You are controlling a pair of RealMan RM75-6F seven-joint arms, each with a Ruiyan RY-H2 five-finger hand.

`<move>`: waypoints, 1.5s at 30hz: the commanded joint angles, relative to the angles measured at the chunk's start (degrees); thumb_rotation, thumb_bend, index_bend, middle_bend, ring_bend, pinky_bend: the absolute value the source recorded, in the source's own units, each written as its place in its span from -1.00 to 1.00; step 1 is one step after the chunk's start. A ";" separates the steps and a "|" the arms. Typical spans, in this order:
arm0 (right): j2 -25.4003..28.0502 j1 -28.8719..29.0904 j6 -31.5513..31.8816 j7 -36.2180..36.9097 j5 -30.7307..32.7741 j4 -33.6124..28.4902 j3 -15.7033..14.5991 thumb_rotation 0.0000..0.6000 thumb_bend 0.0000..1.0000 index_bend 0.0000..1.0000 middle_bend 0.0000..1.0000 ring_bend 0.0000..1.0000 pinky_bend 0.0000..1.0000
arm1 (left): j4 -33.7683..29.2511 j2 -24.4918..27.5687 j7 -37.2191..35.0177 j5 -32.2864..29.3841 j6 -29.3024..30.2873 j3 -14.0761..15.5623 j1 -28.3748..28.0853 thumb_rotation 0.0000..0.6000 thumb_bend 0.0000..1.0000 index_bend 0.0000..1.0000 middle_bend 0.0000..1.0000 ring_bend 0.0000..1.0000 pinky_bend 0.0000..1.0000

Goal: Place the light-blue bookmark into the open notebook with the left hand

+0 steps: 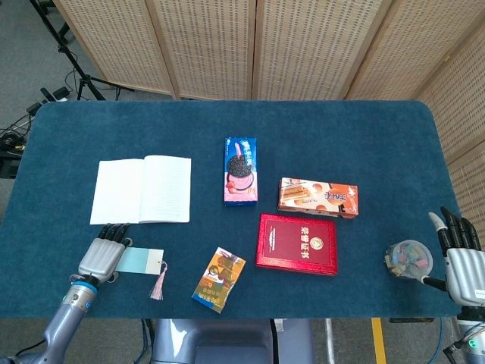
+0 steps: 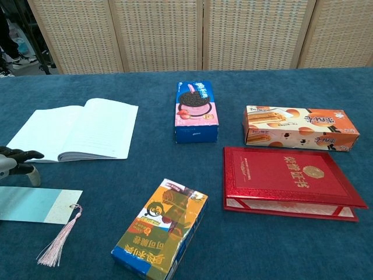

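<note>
The light-blue bookmark (image 1: 141, 262) (image 2: 36, 205) lies flat near the table's front left, its pink tassel (image 1: 159, 286) (image 2: 59, 243) trailing toward the edge. My left hand (image 1: 98, 254) lies over the bookmark's left end, fingers stretched toward the notebook; only its dark fingertips (image 2: 15, 156) show in the chest view, with the thumb down just behind the bookmark's far edge. Whether it touches the bookmark I cannot tell. The open notebook (image 1: 142, 189) (image 2: 78, 131) lies flat just beyond the fingers. My right hand (image 1: 458, 258) is open at the far right.
An Oreo box (image 1: 242, 171) (image 2: 196, 111), a biscuit box (image 1: 317, 197) (image 2: 300, 128) and a red book (image 1: 297, 243) (image 2: 288, 181) fill the middle. A snack packet (image 1: 218, 277) (image 2: 160, 228) lies right of the tassel. A clear cup (image 1: 406, 258) stands by the right hand.
</note>
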 commanded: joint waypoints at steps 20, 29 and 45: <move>-0.08 -0.04 0.20 0.00 -0.32 -0.07 -0.03 1.00 -1.00 -1.00 -1.00 -1.00 -1.00 | 1.34 -1.01 -0.40 1.17 0.79 -0.20 0.98 1.00 -0.35 -0.30 -1.00 -1.00 -1.00; 0.00 -0.10 0.32 0.12 -0.22 -0.11 0.06 1.00 -1.00 -1.00 -1.00 -1.00 -1.00 | 1.36 -0.91 -0.76 1.38 1.01 -0.51 1.22 1.00 -0.34 -0.26 -1.00 -1.00 -1.00; 0.02 -0.13 0.28 0.05 0.01 -0.11 0.14 1.00 -1.00 -1.00 -1.00 -1.00 -1.00 | 0.93 -0.24 -2.04 2.44 1.84 -1.38 1.66 1.00 -0.33 -0.24 -1.00 -1.00 -1.00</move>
